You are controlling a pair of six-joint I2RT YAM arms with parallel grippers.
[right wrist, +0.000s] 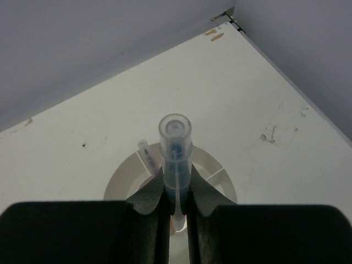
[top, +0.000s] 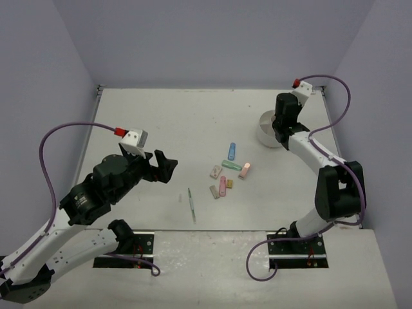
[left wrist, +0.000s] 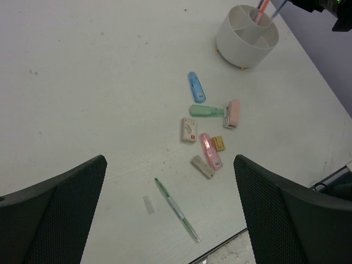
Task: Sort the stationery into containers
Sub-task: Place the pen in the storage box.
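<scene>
The white round tub (top: 265, 134) stands at the back right; in the left wrist view (left wrist: 247, 36) a red and a blue pen stand in it. My right gripper (top: 281, 123) is right above the tub, shut on a clear bluish pen (right wrist: 176, 151) held upright over the centre cup (right wrist: 177, 190); another clear pen (right wrist: 146, 155) leans in the tub (right wrist: 221, 168). My left gripper (top: 165, 168) is open and empty, above the table (left wrist: 169, 181). A greenish pen (left wrist: 176, 209) and pastel blocks lie mid-table: blue (left wrist: 196, 87), green (left wrist: 207, 111), pink (left wrist: 232, 113).
More small blocks lie in the same cluster: a whitish one (left wrist: 188, 130), a long pink one (left wrist: 209, 150), a tan one (left wrist: 219, 143) and a grey one (left wrist: 202, 166). A small clear scrap (left wrist: 149, 204) lies beside the greenish pen. The table's near edge is just past the pen.
</scene>
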